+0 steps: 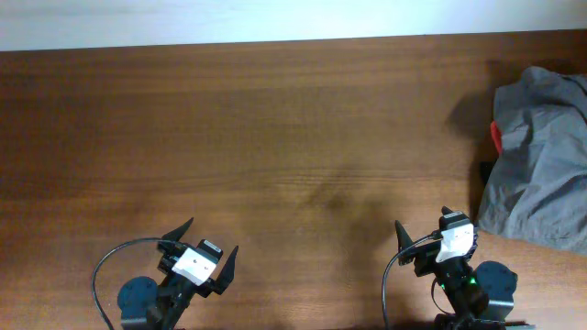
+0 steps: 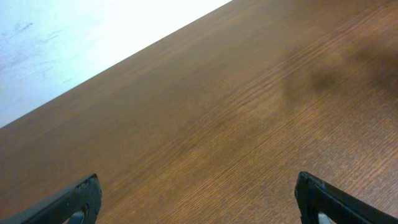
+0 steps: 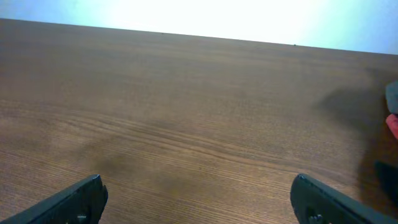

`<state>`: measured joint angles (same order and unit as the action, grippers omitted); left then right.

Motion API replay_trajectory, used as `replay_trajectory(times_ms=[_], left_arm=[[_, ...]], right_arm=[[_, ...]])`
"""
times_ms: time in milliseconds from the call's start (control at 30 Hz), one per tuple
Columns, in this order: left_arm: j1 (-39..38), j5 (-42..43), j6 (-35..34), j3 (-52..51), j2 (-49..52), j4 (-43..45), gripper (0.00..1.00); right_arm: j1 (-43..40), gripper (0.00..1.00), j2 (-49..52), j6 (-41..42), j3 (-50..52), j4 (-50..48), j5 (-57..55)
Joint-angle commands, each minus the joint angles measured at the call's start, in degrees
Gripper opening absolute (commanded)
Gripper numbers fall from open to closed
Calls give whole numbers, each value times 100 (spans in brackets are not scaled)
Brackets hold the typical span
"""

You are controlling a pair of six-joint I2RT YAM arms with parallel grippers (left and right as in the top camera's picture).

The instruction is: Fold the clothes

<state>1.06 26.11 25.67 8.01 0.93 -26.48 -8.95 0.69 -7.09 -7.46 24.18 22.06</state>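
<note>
A crumpled pile of grey clothes (image 1: 541, 156) lies at the right edge of the wooden table (image 1: 275, 137), with a bit of red cloth (image 1: 496, 136) showing at its left side. A sliver of the pile shows at the right edge of the right wrist view (image 3: 392, 109). My left gripper (image 1: 209, 246) is open and empty near the front edge, left of centre; its view (image 2: 198, 193) shows bare wood and the pale strip beyond the table's edge. My right gripper (image 1: 424, 229) is open and empty near the front edge, just left of the pile, and bare wood shows between its fingers (image 3: 198, 193).
A pale wall or floor strip (image 1: 275, 18) runs beyond the table's far edge. A small dark object (image 1: 484, 172) sits at the pile's left edge. The arm bases and a cable (image 1: 101, 275) are at the front edge.
</note>
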Motion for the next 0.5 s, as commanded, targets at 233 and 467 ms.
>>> replay_trajectory(times_ms=[233,467], left_arm=[[-31,-136,9,-42,-59,74,99],[-31,640,210,-42,-59,1294,99]], right_arm=[[42,99,4,529,39,-586,975],[42,99,4,1410,39,-824,2122]])
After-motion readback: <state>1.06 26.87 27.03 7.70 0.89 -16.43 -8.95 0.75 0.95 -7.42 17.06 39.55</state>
